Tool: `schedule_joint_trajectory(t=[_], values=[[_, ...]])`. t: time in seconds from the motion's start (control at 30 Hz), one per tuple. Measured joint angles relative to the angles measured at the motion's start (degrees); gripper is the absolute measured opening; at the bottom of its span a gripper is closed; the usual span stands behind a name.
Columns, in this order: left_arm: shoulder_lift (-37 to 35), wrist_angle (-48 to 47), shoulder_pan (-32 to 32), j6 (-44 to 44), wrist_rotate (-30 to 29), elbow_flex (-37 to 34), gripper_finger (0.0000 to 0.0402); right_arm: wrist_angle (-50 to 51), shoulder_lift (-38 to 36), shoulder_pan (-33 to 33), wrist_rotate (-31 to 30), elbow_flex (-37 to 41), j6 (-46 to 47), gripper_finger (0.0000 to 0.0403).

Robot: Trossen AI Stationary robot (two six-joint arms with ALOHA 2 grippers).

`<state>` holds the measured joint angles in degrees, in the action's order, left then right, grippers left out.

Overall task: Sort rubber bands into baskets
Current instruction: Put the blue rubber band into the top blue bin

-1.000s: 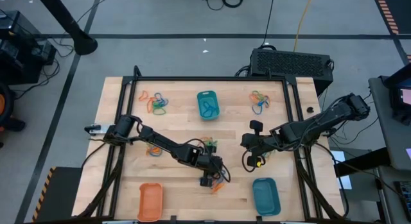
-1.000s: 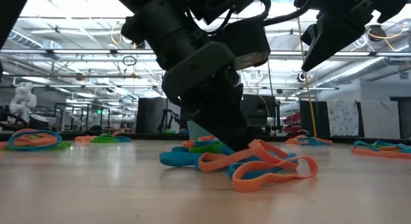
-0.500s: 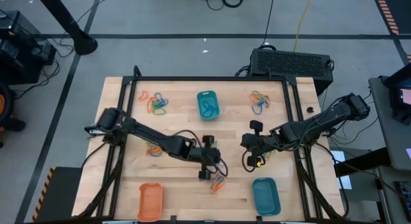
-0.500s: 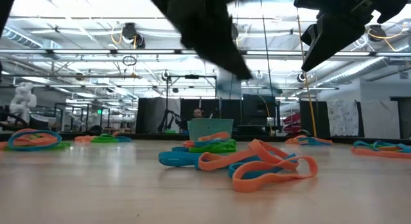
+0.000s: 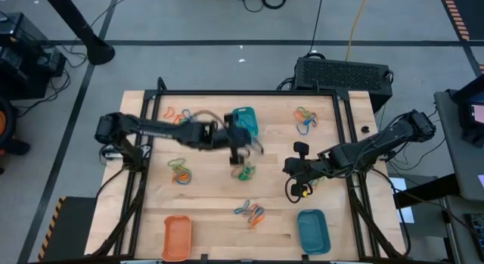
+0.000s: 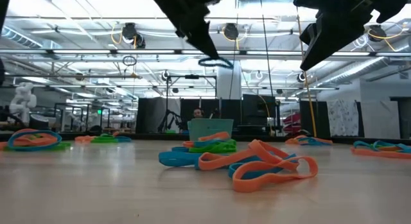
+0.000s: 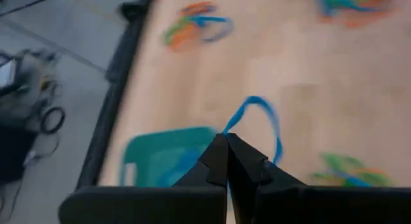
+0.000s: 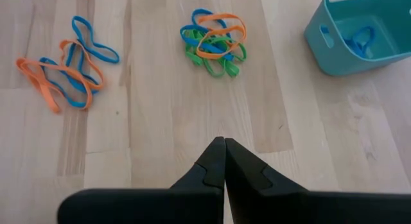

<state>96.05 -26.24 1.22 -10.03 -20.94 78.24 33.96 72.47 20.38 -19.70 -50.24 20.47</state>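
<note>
My left gripper [image 5: 243, 150] hangs shut above the table's middle, just near of the far teal basket [image 5: 243, 122], with a blue rubber band [image 7: 264, 121] in its fingertips; the low view shows that band [image 6: 216, 61] high in the air. My right gripper [image 5: 291, 170] waits shut and empty right of centre, above the table. Rubber band piles lie flat on the wood: a green one [image 5: 246, 173], an orange and blue one [image 5: 253, 213], one at the left [image 5: 180, 172] and two at the far side [image 5: 181, 120] [image 5: 306, 119]. My left gripper pinches one end of the blue band's loop [image 7: 228, 129] between its two fingertips. The fingers slant down from the table's left. The band sticks out past the fingertips as an open loop, lifted clear of the table.
An orange basket [image 5: 176, 237] and a second teal basket [image 5: 313, 230] stand at the near edge. The far teal basket [image 8: 359, 38] holds a blue band. A black frame rail [image 5: 249, 92] borders the table. Bare wood lies between the piles.
My left gripper has risen from the orange and blue pile near the table's front and swung toward the far edge, up to the far teal basket. It has tipped nearer to level. A blue band has come with it, lifted clear; the pile stays.
</note>
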Motion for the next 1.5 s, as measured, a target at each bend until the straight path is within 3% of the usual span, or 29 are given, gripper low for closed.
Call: schedule_joint_trajectory(t=[0.27,0.47,0.83,1.17,1.5], values=[[1.0,-0.2,14.7,-0.9,7.3,0.0,0.0001,-1.0,0.0,0.0,0.0,0.0,-1.7,0.0],[1.0,0.2,20.4,0.4,12.9,0.0,0.0001,-3.1,0.0,0.0,0.0,0.0,-4.7,0.0],[1.0,1.6,21.2,0.6,14.8,0.0,0.0002,-3.2,0.0,0.0,0.0,0.0,-5.7,0.0],[1.0,3.2,21.2,0.7,14.8,0.0,0.0035,-3.2,0.0,0.0,0.0,0.0,-5.7,0.0],[1.0,3.1,21.2,0.6,16.5,0.0,0.0038,-3.2,0.0,0.0,0.1,0.0,-5.6,0.0]])
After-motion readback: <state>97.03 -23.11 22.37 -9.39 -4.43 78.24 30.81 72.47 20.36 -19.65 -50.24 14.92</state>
